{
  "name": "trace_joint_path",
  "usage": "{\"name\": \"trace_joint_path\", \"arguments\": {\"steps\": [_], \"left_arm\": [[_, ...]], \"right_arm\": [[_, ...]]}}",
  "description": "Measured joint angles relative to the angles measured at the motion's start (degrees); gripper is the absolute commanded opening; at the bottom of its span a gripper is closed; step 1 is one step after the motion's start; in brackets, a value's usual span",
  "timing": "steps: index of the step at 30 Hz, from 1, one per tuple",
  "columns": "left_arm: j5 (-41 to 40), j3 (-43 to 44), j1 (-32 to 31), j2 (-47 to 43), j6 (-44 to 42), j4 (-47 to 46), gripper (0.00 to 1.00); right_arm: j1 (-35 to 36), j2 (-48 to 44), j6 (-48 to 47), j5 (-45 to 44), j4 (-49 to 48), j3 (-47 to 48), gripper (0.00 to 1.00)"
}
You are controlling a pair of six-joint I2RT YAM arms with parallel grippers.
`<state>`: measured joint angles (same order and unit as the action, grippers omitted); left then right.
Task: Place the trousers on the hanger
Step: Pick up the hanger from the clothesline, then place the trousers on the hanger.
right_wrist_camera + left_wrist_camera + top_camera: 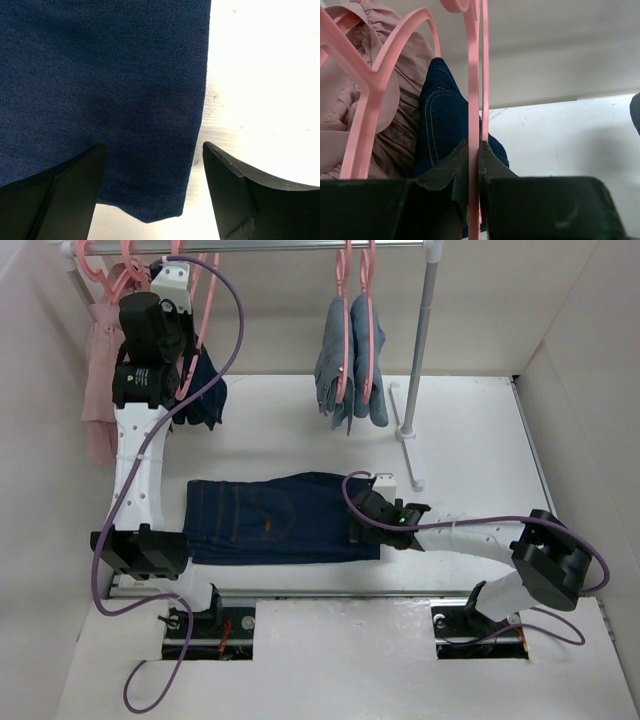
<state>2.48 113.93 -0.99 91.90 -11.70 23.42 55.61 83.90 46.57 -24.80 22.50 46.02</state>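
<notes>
**Trousers [270,518] flat on table [470,440], hanger [473,100] pinched at rail [260,246]**

From above, the dark navy trousers lay folded lengthwise on the white table, close to its near edge. Plain white panels [570,300] closed the table in at the back and on both sides. A metal rail on a white-footed pole [425,330] crossed the back. It carried pink hangers, light blue jeans [352,360], a dusty-pink garment [100,390] at far left and a smaller navy garment [205,395] beside it. The left arm [135,460] stood raised to the rail's left end. The right arm [470,535] lay low toward the trousers' right end.

At the left wrist, the left gripper [474,165] had its fingers pressed onto a thin upright bar of the hanger. The navy and pink garments showed behind, with white table and wall beyond.

At the right wrist, the right gripper [152,160] held its fingers spread wide over the trousers' edge. One finger was over denim, the other over bare table. Whether either touched could not be told.
</notes>
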Motion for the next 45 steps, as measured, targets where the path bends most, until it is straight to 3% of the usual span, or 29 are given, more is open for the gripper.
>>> {"name": "trace_joint_path", "arguments": {"steps": [10,13,15,23,29,33,39,45], "left_arm": [[1.6,2.2,0.0,-3.8,0.4,2.5,0.0],[3.5,5.5,0.0,-4.9,3.0,3.3,0.0],[5.2,4.5,0.0,-7.5,5.1,4.2,0.0],[15.1,-23.7,0.0,-29.9,15.9,3.8,0.0],[18.8,-43.1,0.0,-38.8,19.4,3.9,0.0],[19.6,-57.2,0.0,-44.0,21.0,2.9,0.0],[21.9,-62.2,0.0,-52.3,24.3,1.2,0.0],[24.4,-63.4,0.0,-57.4,26.9,-3.1,0.0]], "right_arm": [[0.0,0.1,0.0,0.0,0.0,0.0,0.83],[0.0,0.1,0.0,0.0,0.0,0.0,0.9],[0.3,0.1,0.1,-0.1,0.2,0.1,1.0],[6.9,-3.6,-0.5,-6.4,5.7,4.6,1.0],[9.6,-7.4,-3.2,-9.7,7.2,12.7,1.0],[11.0,-7.3,-4.0,-8.3,2.6,17.1,1.0],[10.7,-4.2,-1.1,-2.8,-11.8,20.4,1.0],[3.7,6.1,8.0,10.7,-19.2,28.0,1.0]]}}
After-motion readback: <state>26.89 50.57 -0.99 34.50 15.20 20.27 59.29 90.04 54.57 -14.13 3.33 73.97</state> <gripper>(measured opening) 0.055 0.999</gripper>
